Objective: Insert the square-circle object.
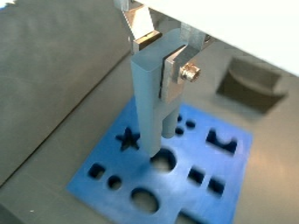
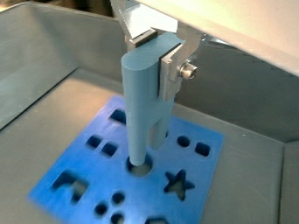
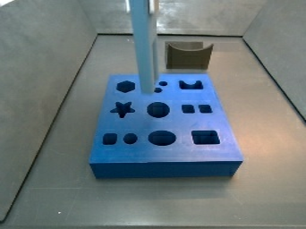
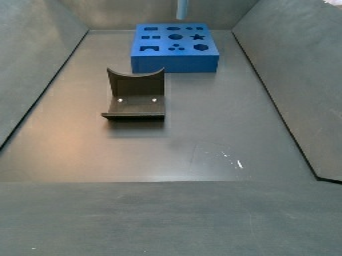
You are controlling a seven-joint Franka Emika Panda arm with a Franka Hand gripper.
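Above the blue board (image 3: pixel 162 125), the gripper (image 2: pixel 163 54) clamps the upright square-circle object (image 2: pixel 145 105).

My gripper (image 1: pixel 163 59) hangs upright, pointing straight down, my silver fingers (image 2: pixel 172 63) clamped on the top of the square-circle object (image 2: pixel 143 105).

Floor (image 4: pixel 187 140): smooth grey sheet, matte, faint scuffs and small bright glints near front. Grey walls (image 3: pixel 48 80) rise at slant on both sides, seam lines visible where they meet floor. Back wall (image 3: pixel 180 16) same grey, mottled. Light even, diffuse; soft shadows only. Pale white band (image 2: pixel 251 26) above wall edge in wrist views.
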